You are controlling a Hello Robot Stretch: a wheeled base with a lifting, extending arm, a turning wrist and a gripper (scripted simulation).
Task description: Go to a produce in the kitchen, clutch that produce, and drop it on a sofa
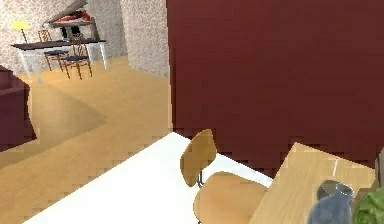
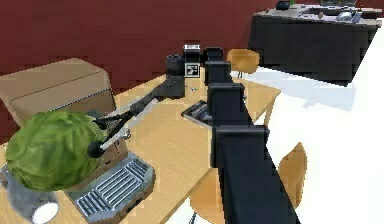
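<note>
Closest in the arm side view is the dark square arm (image 2: 240,165), rising from the bottom edge over the wooden bench (image 2: 170,150). At its far end the hand (image 2: 98,135) stretches toward that view's left, and its thin fingers (image 2: 130,118) reach the edge of a green leafy head (image 2: 52,150).

This head is nearly round, a little wider than tall. Its longer span runs across the picture, and no end stands out as a tip. It sits low at the view's left, in front of a cardboard box (image 2: 55,88) and just beside a grey ribbed thing (image 2: 115,188) lying on the bench.

I cannot tell whether the fingers are spread or pressed together, nor whether the hand holds anything.

Ahead, a wooden chair (image 1: 205,165) stands by the bench corner, below a dark red wall (image 1: 270,70).
</note>
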